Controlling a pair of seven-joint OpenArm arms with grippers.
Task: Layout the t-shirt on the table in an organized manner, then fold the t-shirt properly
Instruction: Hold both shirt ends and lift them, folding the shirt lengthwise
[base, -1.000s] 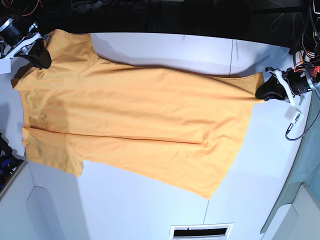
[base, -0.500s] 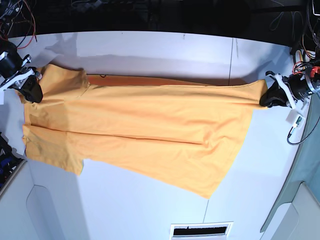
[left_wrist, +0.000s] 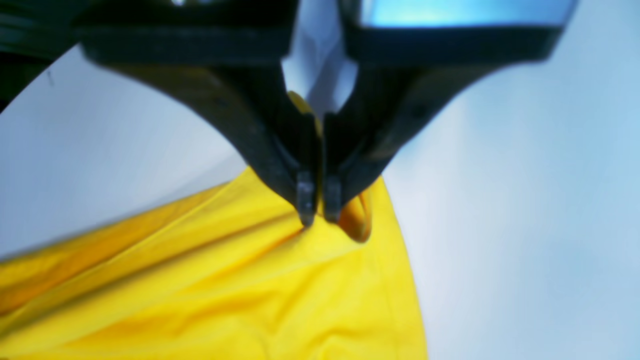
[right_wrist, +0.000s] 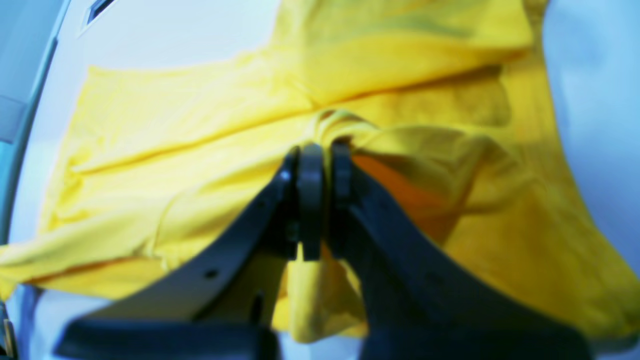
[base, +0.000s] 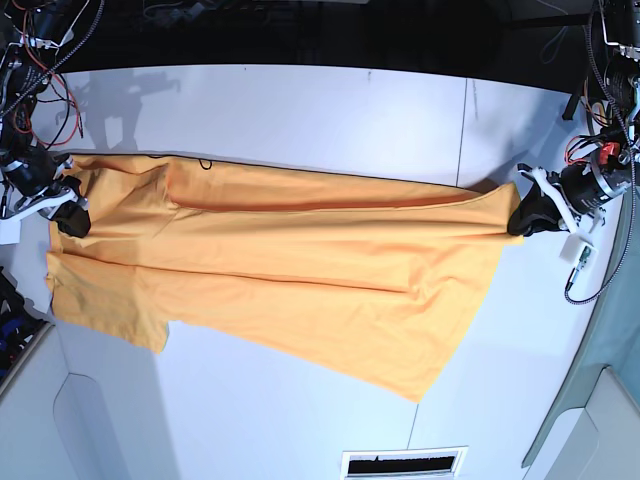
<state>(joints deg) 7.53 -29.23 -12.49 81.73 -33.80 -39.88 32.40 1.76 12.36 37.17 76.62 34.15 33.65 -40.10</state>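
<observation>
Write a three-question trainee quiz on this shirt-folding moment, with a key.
1. True or false: both grippers are shut on the t-shirt.
2. In the base view, which gripper is at the picture's right edge of the shirt: (a) left gripper, (b) right gripper?
3. Fill in: the shirt lies stretched between the grippers on the white ____.

Key: 1 true; 2 a; 3 table.
</observation>
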